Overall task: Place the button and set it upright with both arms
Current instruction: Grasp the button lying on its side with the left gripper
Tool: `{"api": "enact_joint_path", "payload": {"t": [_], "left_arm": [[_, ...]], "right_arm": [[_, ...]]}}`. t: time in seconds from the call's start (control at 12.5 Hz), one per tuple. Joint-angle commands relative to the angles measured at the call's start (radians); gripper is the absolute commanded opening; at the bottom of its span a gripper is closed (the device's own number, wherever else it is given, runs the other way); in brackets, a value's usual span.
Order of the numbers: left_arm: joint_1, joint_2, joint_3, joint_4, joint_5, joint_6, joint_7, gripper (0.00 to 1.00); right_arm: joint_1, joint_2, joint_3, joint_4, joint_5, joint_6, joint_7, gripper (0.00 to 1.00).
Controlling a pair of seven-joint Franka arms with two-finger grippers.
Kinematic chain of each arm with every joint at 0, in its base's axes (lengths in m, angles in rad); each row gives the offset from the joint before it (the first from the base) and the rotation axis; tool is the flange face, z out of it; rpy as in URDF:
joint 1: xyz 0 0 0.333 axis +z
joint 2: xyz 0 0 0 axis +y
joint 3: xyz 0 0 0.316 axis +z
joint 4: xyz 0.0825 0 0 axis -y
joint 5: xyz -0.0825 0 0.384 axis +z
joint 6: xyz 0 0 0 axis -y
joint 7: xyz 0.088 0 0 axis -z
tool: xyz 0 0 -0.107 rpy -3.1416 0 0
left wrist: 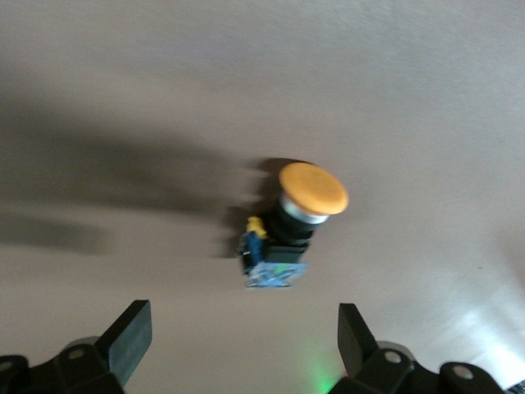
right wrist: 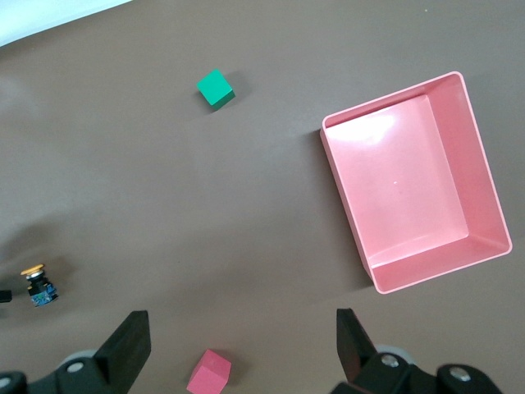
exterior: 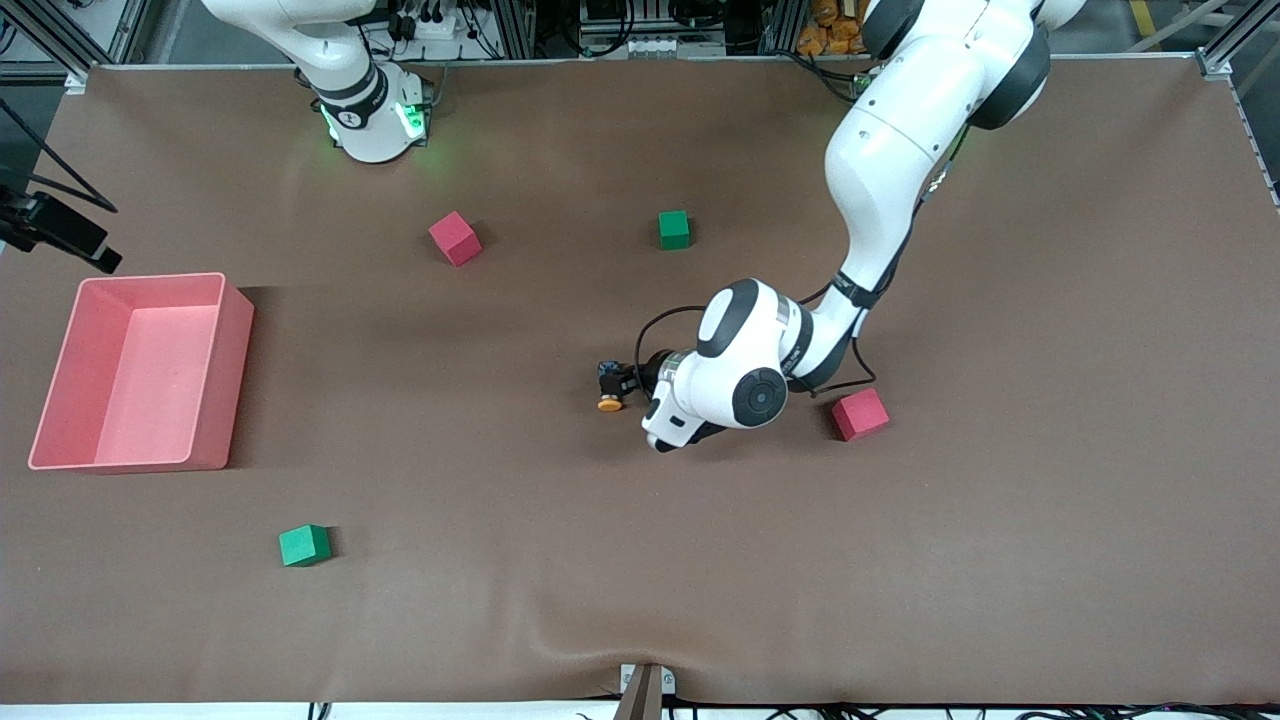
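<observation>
The button (exterior: 611, 388) lies tipped on its side on the brown worktop (exterior: 620, 560), about midway between the two arms' ends, its orange cap pointing toward the front camera and its black body with bluish bits pointing away from it. The left hand (left wrist: 242, 349) is low beside the button, on the side toward the left arm's end; its fingers (left wrist: 131, 332) are spread wide, touching nothing, with the button clear of both tips. A red cube (exterior: 860, 414) sits near the left arm's wrist, toward that arm's end of the worktop.

The right hand (right wrist: 242, 345) waits high over the worktop, at the left edge of the front view, fingers likewise spread and empty. Its wrist view looks down on a pink bin (right wrist: 414, 180), a green cube (right wrist: 215, 87) and another red cube (right wrist: 208, 373).

The pink bin stands at the right arm's end. A second green cube (exterior: 674, 229) lies farther from the front camera than the button.
</observation>
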Motion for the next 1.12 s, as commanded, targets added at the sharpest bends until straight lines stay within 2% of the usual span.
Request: {"api": "enact_joint_path", "payload": {"t": [0.0,0.4,1.04], "left_arm": [[-0.039,0.050,0.002,0.058,-0.037,0.052,0.010,1.00],[-0.061,0.064,0.011,0.061,-0.035,0.071,0.018,1.00],[-0.079,0.088,0.013,0.061,-0.037,0.123,0.030,0.99]], "right_arm": [[-0.015,0.017,0.008,0.037,-0.013,-0.018,-0.014,1.00],[-0.010,0.012,0.013,0.037,-0.013,-0.023,-0.140,1.00],[0.014,0.011,0.016,0.035,-0.012,-0.049,-0.141,1.00]]}}
